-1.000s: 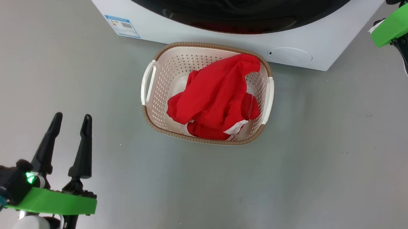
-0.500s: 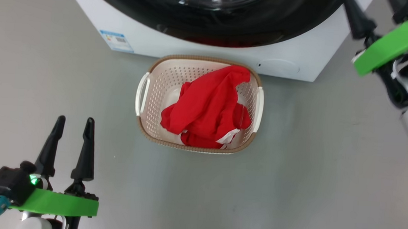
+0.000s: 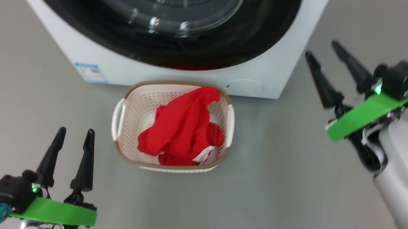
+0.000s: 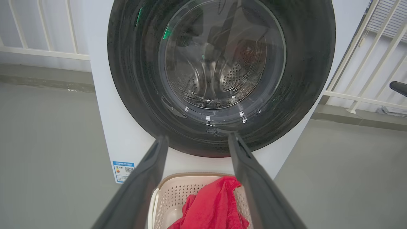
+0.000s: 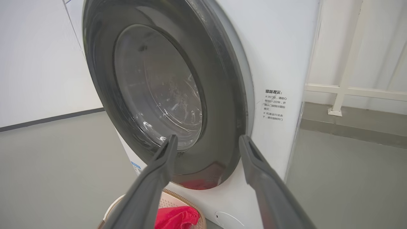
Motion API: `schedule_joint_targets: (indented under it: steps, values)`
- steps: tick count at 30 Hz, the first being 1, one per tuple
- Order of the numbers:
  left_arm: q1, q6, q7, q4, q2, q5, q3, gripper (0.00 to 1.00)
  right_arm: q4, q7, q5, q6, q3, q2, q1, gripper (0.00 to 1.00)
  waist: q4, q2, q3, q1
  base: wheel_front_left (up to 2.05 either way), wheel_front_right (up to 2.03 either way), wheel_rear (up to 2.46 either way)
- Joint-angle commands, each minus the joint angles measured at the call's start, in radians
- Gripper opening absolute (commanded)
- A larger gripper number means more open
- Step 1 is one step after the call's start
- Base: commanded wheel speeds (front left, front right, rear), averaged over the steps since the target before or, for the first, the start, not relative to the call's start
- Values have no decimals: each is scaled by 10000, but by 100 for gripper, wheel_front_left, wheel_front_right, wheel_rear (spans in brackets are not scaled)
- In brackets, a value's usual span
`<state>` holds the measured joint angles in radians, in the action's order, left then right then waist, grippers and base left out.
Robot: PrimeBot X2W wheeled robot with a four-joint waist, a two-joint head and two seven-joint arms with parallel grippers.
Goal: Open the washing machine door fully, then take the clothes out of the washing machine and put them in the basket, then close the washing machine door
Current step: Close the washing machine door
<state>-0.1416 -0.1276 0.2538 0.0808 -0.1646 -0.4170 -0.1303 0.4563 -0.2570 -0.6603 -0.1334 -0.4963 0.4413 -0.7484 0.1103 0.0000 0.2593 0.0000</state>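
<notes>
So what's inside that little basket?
Red clothes with white trim, heaped in the basket. Its perforated base shows at the left; anything beneath the heap is covered.

The head camera has tilted up, so more of the washing machine door (image 3: 168, 9) glass shows and the basket (image 3: 136, 114) sits lower in view. The right gripper (image 3: 320, 48) has swung down from the top right corner beside the washing machine (image 3: 270, 69), both fingers (image 3: 322, 84) now in view, spread apart.

Clothes (image 3: 182, 127) in basket (image 3: 133, 106) before washing machine (image 3: 264, 61)
</notes>
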Motion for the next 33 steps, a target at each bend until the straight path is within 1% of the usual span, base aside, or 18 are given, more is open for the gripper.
schedule_joint_targets:
  steps: [1, 8, 13, 18, 25, 33]
  values:
    - [14, -31, 80, -173, -335, 36, 341, 100, -371, -48, 128, 27, 59, -52, 435, 100, -574, 0, -523, 0, 0, 0, 0]
    - [163, -31, 80, -145, -403, 51, 451, 100, -1087, -48, 312, 27, 650, -225, 1605, 100, -1284, 0, -967, 0, 0, 0, 0]
    - [234, -31, 80, -142, -400, 68, 526, 100, -1463, -48, 431, 27, 1059, -292, 2201, 100, -1549, 0, -1147, 0, 0, 0, 0]
    - [286, -31, 80, -205, -382, 50, 605, 100, -2007, -48, 621, 27, 1739, -444, 2943, 100, -1709, 0, -1275, 0, 0, 0, 0]
    - [435, -31, 80, -269, -358, -135, 665, 100, -2736, -48, 918, 27, 2603, -898, 4064, 100, -1828, 0, -1517, 0, 0, 0, 0]
    - [651, -31, 80, -243, -381, -343, 620, 100, -3153, -48, 1136, 27, 3177, -1293, 5133, 100, -1983, 0, -1805, 0, 0, 0, 0]
